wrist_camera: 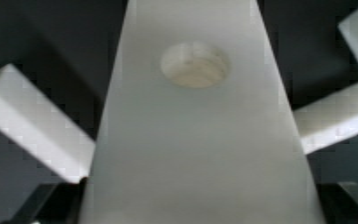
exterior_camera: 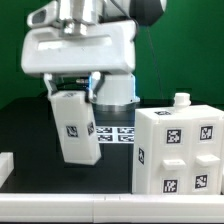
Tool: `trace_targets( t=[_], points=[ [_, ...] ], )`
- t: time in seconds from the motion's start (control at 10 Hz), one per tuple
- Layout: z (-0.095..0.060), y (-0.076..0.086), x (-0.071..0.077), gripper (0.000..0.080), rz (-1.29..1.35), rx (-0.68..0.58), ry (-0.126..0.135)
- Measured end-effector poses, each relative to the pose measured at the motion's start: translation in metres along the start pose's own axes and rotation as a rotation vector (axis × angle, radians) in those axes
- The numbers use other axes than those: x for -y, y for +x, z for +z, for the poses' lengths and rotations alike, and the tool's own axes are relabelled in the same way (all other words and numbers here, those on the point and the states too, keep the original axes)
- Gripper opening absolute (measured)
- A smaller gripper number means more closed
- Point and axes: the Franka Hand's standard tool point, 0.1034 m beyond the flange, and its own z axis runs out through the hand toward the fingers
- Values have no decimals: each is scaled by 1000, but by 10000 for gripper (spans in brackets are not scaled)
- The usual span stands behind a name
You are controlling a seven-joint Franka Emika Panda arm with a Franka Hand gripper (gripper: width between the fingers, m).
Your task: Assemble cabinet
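Note:
My gripper is shut on a white cabinet panel and holds it upright above the black table, toward the exterior view's left. The panel carries a square tag on its face. In the wrist view the panel fills the middle between my dark fingers, and a small round hole shows in it. The white cabinet box stands on the table at the exterior view's right, with several tags, raised square faces and a small knob on top. The panel hangs apart from the box, to its left.
The marker board lies flat behind, between panel and box. A white part lies at the exterior view's left edge. In the wrist view, white parts show below on either side. The robot base stands behind.

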Motion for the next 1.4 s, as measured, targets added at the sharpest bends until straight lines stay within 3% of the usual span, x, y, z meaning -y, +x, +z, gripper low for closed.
trace_targets(
  t=[0.1,0.2,0.5,0.9,1.3,1.4],
  points=[
    [3,-1,-3,558,-44,-28,-9],
    [5,-3,-16,558,-22,-41,-21],
    [6,-4,-14,558,-34,-39,-19],
    [15,-4,-12,558,-101,-137,-35],
    [16,-5,-12,559,-98,-122,-35],
    [18,-7,-13,729,-105,-88,-35]
  ],
)
